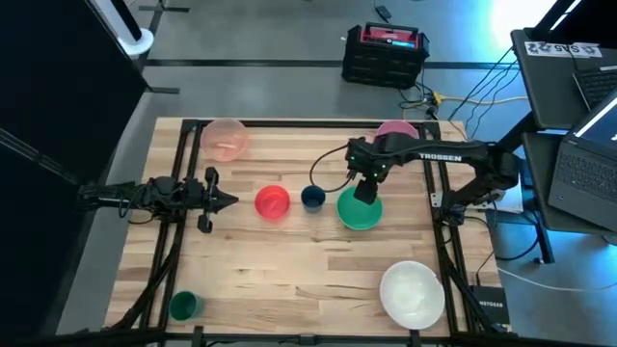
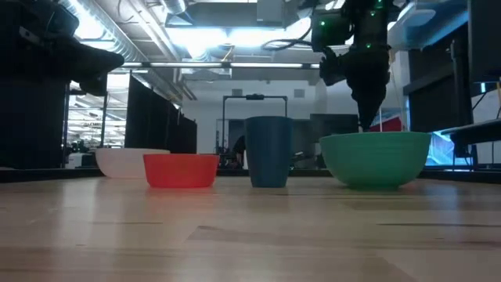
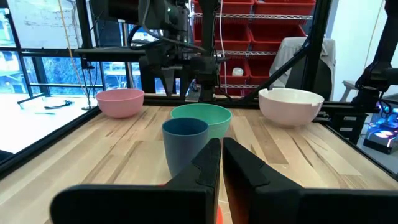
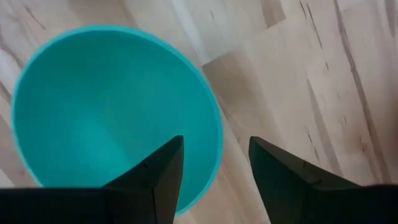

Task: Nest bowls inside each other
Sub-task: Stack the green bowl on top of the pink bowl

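Pointing down, my right gripper (image 1: 364, 191) (image 4: 214, 140) hangs open just above the green bowl (image 1: 360, 211) (image 4: 112, 118). One finger is over the bowl's hollow and the other over the table outside its rim; neither touches. To its left, the small dark blue cup (image 1: 312, 198) and the red bowl (image 1: 273, 202) stand upright on the table. A peach-pink bowl (image 1: 225, 138) stands at the far left, a pink bowl (image 1: 395, 129) behind the right arm, a white bowl (image 1: 413, 292) near right and a small green bowl (image 1: 183, 306) near left. My left gripper (image 1: 224, 200) (image 3: 222, 142) waits shut at the left, level.
Black frame rails (image 1: 439, 207) run along the table's left and right sides. A black case (image 1: 384, 53) sits on the floor beyond the far edge, and laptops (image 1: 583, 145) stand to the right. Bare wood (image 1: 299, 270) lies in the near middle.
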You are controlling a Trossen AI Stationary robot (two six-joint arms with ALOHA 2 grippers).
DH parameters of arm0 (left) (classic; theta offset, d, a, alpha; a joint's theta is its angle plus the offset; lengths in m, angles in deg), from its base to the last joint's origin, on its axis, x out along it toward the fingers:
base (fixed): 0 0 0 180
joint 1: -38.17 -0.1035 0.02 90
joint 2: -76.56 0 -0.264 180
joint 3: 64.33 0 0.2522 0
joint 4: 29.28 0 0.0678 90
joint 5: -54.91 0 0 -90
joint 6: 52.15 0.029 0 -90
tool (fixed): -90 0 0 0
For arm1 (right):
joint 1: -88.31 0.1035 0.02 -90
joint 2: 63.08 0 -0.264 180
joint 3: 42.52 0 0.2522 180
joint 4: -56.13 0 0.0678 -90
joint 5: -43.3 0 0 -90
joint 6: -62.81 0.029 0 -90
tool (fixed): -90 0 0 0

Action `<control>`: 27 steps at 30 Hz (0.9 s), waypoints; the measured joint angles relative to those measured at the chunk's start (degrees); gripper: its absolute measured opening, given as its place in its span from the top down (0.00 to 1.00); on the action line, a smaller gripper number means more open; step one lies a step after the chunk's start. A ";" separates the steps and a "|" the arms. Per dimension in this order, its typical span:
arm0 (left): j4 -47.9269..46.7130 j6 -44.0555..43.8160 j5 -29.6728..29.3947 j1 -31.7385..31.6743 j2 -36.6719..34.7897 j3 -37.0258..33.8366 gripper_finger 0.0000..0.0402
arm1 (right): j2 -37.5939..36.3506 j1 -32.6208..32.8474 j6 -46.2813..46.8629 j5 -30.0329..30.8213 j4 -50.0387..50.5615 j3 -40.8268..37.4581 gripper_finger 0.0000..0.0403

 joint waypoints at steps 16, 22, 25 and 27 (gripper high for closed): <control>-0.01 0.01 0.00 0.00 -0.01 -0.02 1.00 | 5.07 0.11 1.56 -2.05 -7.37 -7.91 0.67; -0.01 -0.01 0.01 0.02 -0.01 -0.01 1.00 | 4.62 -0.02 2.65 -2.66 -6.30 -7.98 0.98; -0.01 -0.01 0.00 0.00 -0.01 -0.02 1.00 | 1.99 -3.85 4.67 -1.26 -5.01 -7.13 0.99; -0.01 -0.01 0.00 0.00 -0.01 -0.01 1.00 | 0.21 -6.42 6.03 -0.31 -4.15 -6.58 0.99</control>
